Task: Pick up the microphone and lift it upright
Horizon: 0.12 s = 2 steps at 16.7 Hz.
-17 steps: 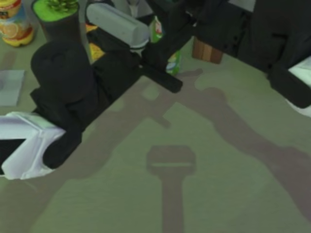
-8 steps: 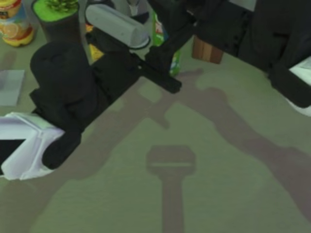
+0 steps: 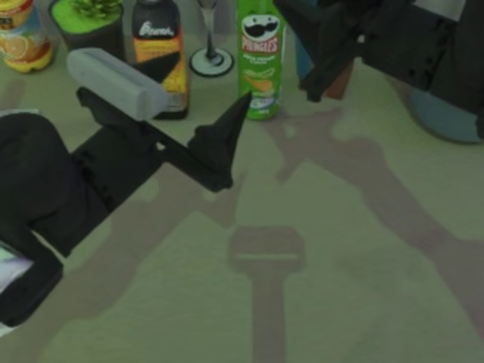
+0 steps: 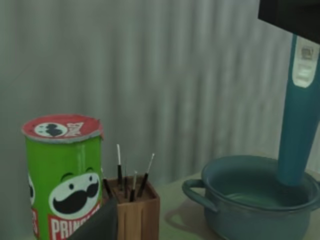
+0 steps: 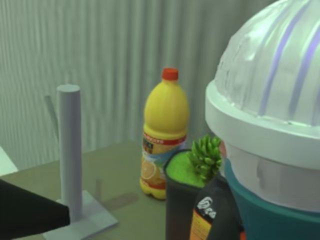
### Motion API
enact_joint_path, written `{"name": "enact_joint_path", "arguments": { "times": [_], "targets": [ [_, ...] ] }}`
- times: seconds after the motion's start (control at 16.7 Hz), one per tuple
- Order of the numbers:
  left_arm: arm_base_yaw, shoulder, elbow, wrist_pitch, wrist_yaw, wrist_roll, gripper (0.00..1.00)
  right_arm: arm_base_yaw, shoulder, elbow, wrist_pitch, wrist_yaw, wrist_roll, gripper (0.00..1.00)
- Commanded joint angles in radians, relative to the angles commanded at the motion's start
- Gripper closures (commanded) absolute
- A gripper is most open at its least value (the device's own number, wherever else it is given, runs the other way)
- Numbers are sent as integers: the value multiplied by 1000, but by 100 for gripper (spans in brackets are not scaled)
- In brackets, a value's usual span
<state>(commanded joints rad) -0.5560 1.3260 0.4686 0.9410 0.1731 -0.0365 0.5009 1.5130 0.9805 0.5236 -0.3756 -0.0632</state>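
Reaching in from the left side of the table (image 3: 340,265), my left arm carries its claw (image 3: 227,144) out toward the middle; whether that claw is spread or pressed together I cannot tell. Beyond it a green Pringles can (image 3: 259,60) stands in the back row, with a dark bottle (image 3: 160,45) and a wine glass (image 3: 209,57) to its left. Farther back on the right, my right claw (image 3: 318,76) pinches the microphone (image 4: 299,125), held upright with its teal handle pointing down, in front of a blue pot (image 4: 250,200).
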Motion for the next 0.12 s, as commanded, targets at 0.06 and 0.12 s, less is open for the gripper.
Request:
{"name": "enact_joint_path", "arguments": {
  "times": [0.06,0.12],
  "targets": [
    [4,-14,-14,0,3,-1,0,-8,-6,-6,0,-8,-1,100],
    [4,-18,-18,1,3,-1,0,-10,-7,-8,0,-9,-1,100]
  ]
}}
